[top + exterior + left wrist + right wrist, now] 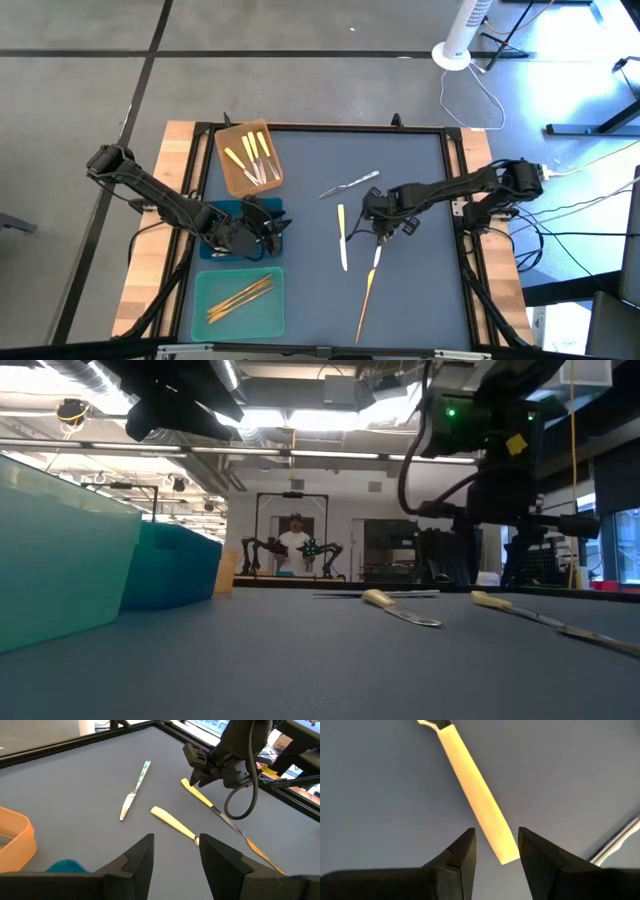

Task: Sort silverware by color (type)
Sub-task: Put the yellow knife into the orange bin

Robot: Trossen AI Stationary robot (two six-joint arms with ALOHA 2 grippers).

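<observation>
While the left gripper (272,226) waited over the blue tray (212,212), fingers (142,857) spread and holding nothing, the right gripper (381,231) was down low on the bench (420,290), right over the end of a yellow-handled knife (377,256)! Its fingers (460,852) stood parted, one either side of that pale yellow handle (477,800), not clamped on it. Just left of that knife lay a second yellow-handled knife (342,238), loose on the bench. Beyond the gripper, toward the far edge, sat a silver-grey utensil (350,185), and nearer the front edge an orange-gold one (365,300) lay almost end to end with the knife's blade. Over on the left, the brown tray (236,176) beyond the blue tray carried several yellow-handled pieces (251,157), and the teal tray (205,290) in front of it held the orange-gold pieces (240,297).
</observation>
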